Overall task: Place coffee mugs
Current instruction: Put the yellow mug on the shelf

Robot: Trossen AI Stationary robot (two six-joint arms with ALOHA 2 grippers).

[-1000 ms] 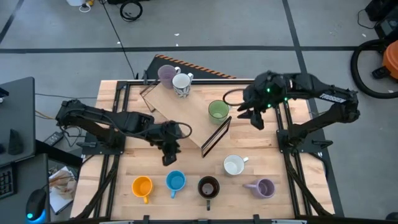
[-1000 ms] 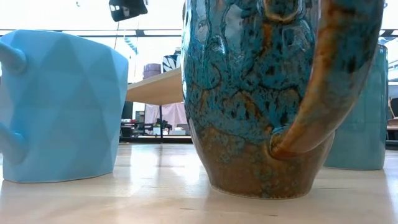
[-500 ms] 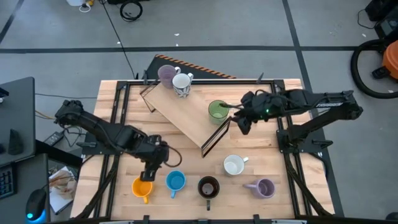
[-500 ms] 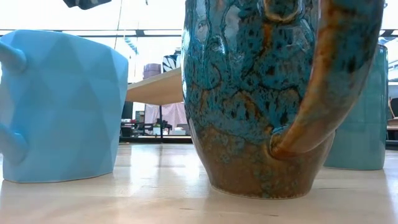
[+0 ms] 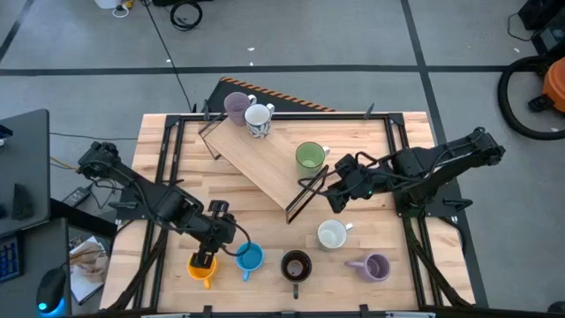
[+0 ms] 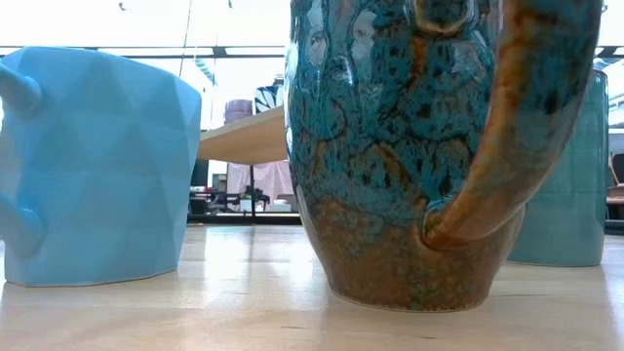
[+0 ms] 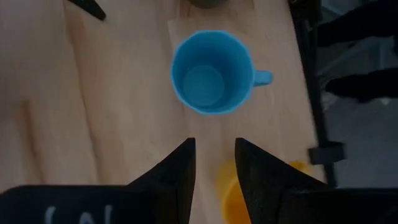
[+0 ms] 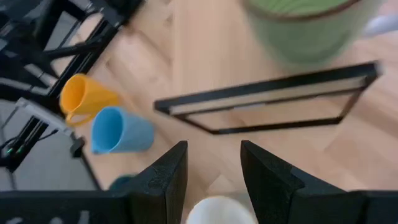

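Note:
In the high view five mugs stand near the table's near edge: orange mug (image 5: 202,268), light blue mug (image 5: 250,257), dark brown mug (image 5: 296,265), white mug (image 5: 332,235) and a lavender mug (image 5: 375,267). The green mug (image 5: 309,156), a second lavender mug (image 5: 236,105) and the patterned mug (image 5: 258,120) stand on a raised wooden shelf (image 5: 265,159). My left gripper (image 5: 206,258) is open right above the orange mug (image 7: 231,198), with the blue mug (image 7: 211,71) beyond its fingers. My right gripper (image 5: 333,200) is open just far of the white mug (image 8: 219,213).
The shelf's black metal frame (image 8: 267,106) stands close in front of my right gripper, with the green mug (image 8: 308,25) on the board behind it. The low view is filled by the blue mug (image 6: 97,166) and the glazed brown mug (image 6: 409,146). Black rails run along both table sides.
My left gripper has swung from the table's middle toward the near-left corner and dropped over the orange mug. My right gripper has left the spot beside the green mug and travelled toward the near edge and left, ending by the white mug. No mug has moved.

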